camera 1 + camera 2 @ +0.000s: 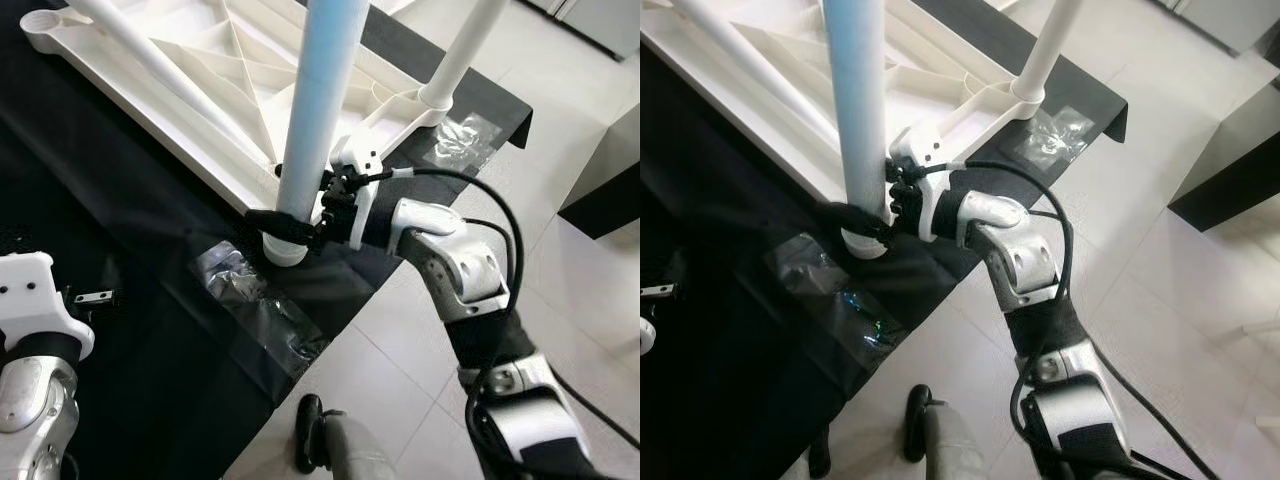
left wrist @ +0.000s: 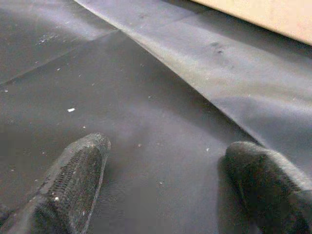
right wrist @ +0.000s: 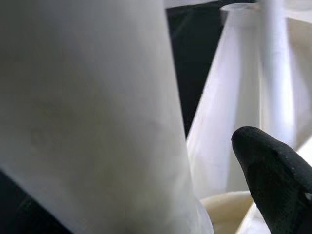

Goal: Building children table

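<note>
A white plastic table top [image 1: 200, 70] lies upside down on a black mat [image 1: 120, 220], ribbed underside up. A white leg [image 1: 320, 110] stands upright in the socket at its near corner. My right gripper [image 1: 285, 225] is open around this leg just above the socket, one black finger across its front. In the right wrist view the leg [image 3: 87, 112] is close beside a fingertip [image 3: 273, 170]. A second leg [image 1: 465, 50] stands in the far right corner, and another [image 1: 150, 60] slants at the upper left. My left gripper [image 2: 165, 190] hovers open over the mat, holding nothing.
Clear plastic bags lie loose on the mat. A dark cabinet base [image 1: 610, 190] stands at the right. My left arm [image 1: 35, 330] sits low at the left. A person's leg in grey trousers and a black shoe shows at the bottom.
</note>
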Controlling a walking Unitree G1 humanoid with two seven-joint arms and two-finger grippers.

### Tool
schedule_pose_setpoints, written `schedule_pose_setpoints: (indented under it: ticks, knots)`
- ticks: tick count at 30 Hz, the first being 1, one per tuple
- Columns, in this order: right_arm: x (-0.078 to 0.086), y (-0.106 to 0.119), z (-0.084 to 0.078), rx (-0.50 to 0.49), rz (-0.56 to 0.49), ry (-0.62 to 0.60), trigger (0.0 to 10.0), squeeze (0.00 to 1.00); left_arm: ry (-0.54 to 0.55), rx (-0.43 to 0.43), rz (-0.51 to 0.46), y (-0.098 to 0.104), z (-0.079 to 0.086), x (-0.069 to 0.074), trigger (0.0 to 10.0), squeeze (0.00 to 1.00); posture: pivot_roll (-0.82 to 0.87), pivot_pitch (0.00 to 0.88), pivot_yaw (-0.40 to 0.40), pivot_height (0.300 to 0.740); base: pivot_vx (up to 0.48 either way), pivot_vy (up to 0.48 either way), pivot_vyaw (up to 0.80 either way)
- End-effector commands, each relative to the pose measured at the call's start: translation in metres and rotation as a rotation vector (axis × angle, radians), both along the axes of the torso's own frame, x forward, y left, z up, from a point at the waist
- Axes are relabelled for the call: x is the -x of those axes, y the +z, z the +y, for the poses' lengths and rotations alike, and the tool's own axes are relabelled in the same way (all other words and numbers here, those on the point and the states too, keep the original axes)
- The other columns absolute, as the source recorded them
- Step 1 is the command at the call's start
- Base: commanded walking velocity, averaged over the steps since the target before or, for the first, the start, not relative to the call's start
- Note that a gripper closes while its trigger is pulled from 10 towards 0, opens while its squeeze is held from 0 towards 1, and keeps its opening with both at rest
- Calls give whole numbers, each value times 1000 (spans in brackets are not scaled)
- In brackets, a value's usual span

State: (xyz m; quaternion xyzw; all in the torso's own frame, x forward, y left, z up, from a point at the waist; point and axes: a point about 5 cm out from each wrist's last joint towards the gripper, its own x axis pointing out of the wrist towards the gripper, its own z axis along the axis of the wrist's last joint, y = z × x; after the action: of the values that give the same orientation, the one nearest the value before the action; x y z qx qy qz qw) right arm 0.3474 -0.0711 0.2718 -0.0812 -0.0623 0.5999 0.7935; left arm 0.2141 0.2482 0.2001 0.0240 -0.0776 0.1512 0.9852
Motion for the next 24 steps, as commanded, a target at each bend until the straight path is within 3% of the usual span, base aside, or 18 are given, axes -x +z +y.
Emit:
schedule_pose_setpoints:
  ticks: [1, 4, 5, 6, 7, 8, 13, 20, 22, 23, 24]
  knots:
    - [-8, 7, -14, -1, -27, 40, 10000, 0, 13, 2, 38, -10, 0, 2, 10000, 0, -8, 319, -163, 740, 0, 0, 0]
    - [-10, 10, -15, -1, -25, 68, 10000, 0, 13, 1, 37, -10, 0, 2, 10000, 0, -8, 319, -163, 740, 0, 0, 0]
    - [-12, 13, -14, -4, -16, 114, 4745, 0, 16, -5, 35, -10, 0, 2, 10000, 0, 0, 312, -162, 740, 0, 0, 0]
    - [-14, 15, -14, -7, -11, 157, 2667, 0, 19, -12, 33, -10, 0, 2, 10000, 0, 0, 312, -162, 740, 0, 0, 0]
    - [-14, 15, -14, -7, -11, 157, 2667, 0, 19, -12, 33, -10, 0, 2, 10000, 0, 0, 312, -162, 740, 0, 0, 0]
    - [-15, 16, -13, 13, -13, 202, 0, 0, 20, -24, 33, -9, 0, 3, 10000, 0, 3, 311, -161, 740, 0, 0, 0]
    - [-17, 16, -12, 78, -23, 286, 0, 0, 22, -50, 30, -9, -1, 4, 10000, 0, 6, 300, -167, 740, 0, 0, 0]
    - [-19, 16, -14, 92, -28, 303, 0, 0, 20, -74, 20, -7, -2, 4, 10000, 0, -2, 290, -169, 740, 0, 0, 0]
    - [-20, -1, -26, 90, -13, 180, 0, 0, -7, -90, 23, -8, -9, 9, 10000, 0, -24, 272, -180, 740, 0, 0, 0]
    - [-20, -1, -26, 90, -13, 180, 0, 0, -7, -90, 23, -8, -9, 9, 10000, 0, -24, 272, -180, 740, 0, 0, 0]
    - [-19, -17, -30, 84, 31, 71, 0, 0, -26, -85, 32, -10, -15, 13, 10000, 0, -37, 265, -188, 740, 0, 0, 0]
